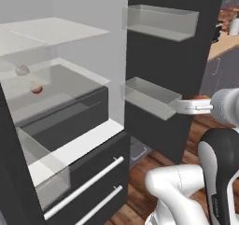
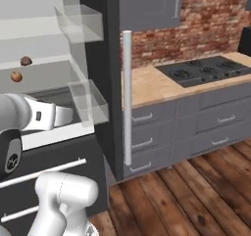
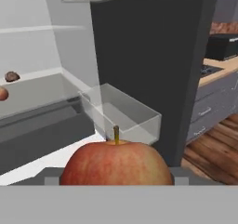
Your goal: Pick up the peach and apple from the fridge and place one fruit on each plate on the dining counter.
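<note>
Hand view: the apple (image 3: 116,165), red with a short stem upright, sits pressed between the two grey pads of the gripper (image 3: 116,175), jaws closed against its sides. Fridge (image 1: 65,126) door stands open; clear door bin (image 3: 123,114) just beyond the fruit. On the glass shelf (image 1: 56,86) inside, the peach (image 1: 36,88) rests near a dull brown lump (image 1: 22,70) (slightly apart, not touching). Hob (image 2: 208,69) on the wall counter.
</note>
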Robot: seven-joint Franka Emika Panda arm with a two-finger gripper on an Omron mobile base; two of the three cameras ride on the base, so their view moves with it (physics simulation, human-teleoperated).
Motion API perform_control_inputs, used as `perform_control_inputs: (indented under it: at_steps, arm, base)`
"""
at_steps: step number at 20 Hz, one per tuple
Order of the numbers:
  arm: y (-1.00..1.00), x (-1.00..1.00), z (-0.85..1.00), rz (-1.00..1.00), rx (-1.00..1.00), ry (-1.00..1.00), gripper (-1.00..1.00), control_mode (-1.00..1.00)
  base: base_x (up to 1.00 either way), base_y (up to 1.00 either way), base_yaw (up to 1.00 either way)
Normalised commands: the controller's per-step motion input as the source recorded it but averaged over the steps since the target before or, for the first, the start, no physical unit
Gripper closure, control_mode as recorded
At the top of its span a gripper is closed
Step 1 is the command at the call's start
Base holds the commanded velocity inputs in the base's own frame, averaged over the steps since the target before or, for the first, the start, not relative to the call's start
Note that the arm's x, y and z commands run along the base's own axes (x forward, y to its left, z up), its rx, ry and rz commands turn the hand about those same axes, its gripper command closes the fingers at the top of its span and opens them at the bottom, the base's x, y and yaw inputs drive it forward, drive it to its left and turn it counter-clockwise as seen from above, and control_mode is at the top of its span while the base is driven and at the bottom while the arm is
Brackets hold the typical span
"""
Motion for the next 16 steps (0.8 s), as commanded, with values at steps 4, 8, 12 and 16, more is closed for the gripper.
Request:
perform_control_inputs:
  at_steps: [4, 8, 12, 16]
  arm:
    - [0.00, 0.00, 0.00, 0.00, 0.00, 0.00, 1.00, 1.00]
    - [0.00, 0.00, 0.00, 0.00, 0.00, 0.00, 1.00, 1.00]
    - [0.00, 0.00, 0.00, 0.00, 0.00, 0.00, 1.00, 1.00]
    - [0.00, 0.00, 0.00, 0.00, 0.00, 0.00, 1.00, 1.00]
  base:
    - [0.00, 0.00, -0.53]
    - [0.00, 0.00, -0.54]
    - [0.00, 0.00, -0.55]
    - [0.00, 0.00, -0.54]
